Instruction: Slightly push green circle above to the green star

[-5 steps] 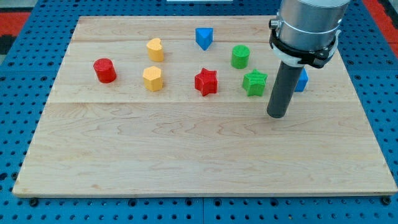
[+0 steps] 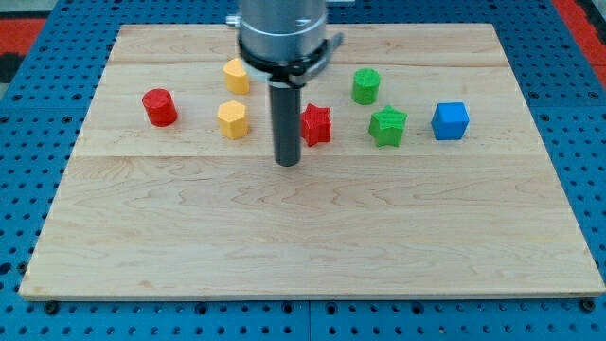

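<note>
**Operator:** Locate the task's block.

**Technician:** The green circle (image 2: 365,85) stands upright on the table (image 2: 312,246), toward the view's top right. The green star (image 2: 387,126) lies near it at about 5 o'clock, apart from it, with a narrow strip of wood showing between them. The circle is thus already above the star, offset a little toward the view's left.

**Operator:** Neighbouring blocks?

**Technician:** A red star (image 2: 316,124) sits at 8 o'clock from the circle. A blue cube (image 2: 450,120) sits at 4 o'clock, just beyond the green star. Two yellow blocks (image 2: 234,98) and a red cylinder (image 2: 159,107) lie well apart, toward the view's left.

**Operator:** Tip position and pincer state?

**Technician:** No pincer is fitted, so there is no open or closed state to report; the arm ends in a plain rod. My tip (image 2: 287,163) rests on the table just beside the red star, at its 7 o'clock, touching no block.

**Operator:** The governing relation?

**Technician:** The green circle lies at roughly 1 to 2 o'clock from my tip, with the red star between. In my judgement the tip must route around the red star to reach the circle's left side, at 9 o'clock, then nudge briefly toward 3 o'clock. A long stroke risks overshooting past the star.
</note>
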`<action>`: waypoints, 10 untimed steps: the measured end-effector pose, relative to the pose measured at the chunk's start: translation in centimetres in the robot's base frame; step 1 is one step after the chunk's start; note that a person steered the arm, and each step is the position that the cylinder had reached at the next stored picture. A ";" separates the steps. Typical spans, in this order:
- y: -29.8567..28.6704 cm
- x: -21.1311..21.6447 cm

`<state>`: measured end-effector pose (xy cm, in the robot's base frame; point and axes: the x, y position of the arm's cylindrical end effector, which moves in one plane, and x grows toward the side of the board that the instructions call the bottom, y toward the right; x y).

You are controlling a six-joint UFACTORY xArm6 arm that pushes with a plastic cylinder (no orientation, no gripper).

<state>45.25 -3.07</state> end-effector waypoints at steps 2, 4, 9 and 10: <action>-1.6 -0.5; -1.7 -3.8; -5.8 -15.2; -4.1 -13.9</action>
<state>31.35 -7.14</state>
